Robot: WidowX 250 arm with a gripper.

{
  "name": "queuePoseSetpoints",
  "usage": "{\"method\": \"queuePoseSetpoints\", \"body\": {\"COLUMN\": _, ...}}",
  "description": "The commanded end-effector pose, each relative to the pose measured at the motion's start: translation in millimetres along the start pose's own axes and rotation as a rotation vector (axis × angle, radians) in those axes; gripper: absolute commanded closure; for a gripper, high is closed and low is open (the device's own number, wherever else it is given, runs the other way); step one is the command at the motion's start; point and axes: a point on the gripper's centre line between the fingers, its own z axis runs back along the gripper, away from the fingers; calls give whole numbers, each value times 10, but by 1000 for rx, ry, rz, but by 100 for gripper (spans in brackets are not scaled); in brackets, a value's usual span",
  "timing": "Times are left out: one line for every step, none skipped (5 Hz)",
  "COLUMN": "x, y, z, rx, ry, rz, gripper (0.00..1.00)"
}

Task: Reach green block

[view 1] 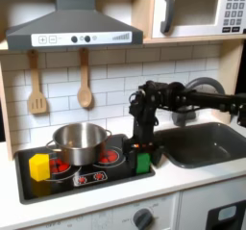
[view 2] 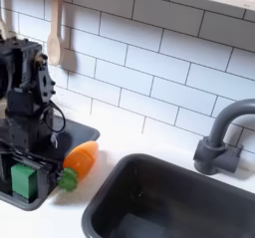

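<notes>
Toy kitchen scene. The green block sits on the near right corner of the black stovetop in the first exterior view; in the second exterior view it appears at the lower left, at the near edge of the stove.

The black arm reaches in from the first exterior view's right, and its gripper points down right over the block; fingers look to straddle the cube, but contact isn't clear. In the second exterior view the gripper is just above the block, dark fingers flanking it. Cannot tell how wide the pincer is.

Steel pot stands on the stove's far left, yellow block near left. Orange carrot-like piece lies just right of the stove on the counter. Dark sink with faucet to the right.
</notes>
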Motion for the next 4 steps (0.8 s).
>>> {"method": "queuePoseSetpoints", "body": {"x": 34, "y": 8, "z": -114, "rx": 0, "ry": 11, "rz": 21, "gripper": 0}}
{"method": "queuePoseSetpoints", "body": {"x": 35, "y": -1, "z": -122, "rx": 0, "ry": 16, "rz": 25, "gripper": 0}}
{"method": "queuePoseSetpoints", "body": {"x": 71, "y": -9, "z": -119, "rx": 0, "ry": 11, "rz": 25, "gripper": 0}}
{"method": "queuePoseSetpoints", "body": {"x": 92, "y": -6, "z": -114, "rx": 5, "ry": 5, "rz": 11, "gripper": 0}}
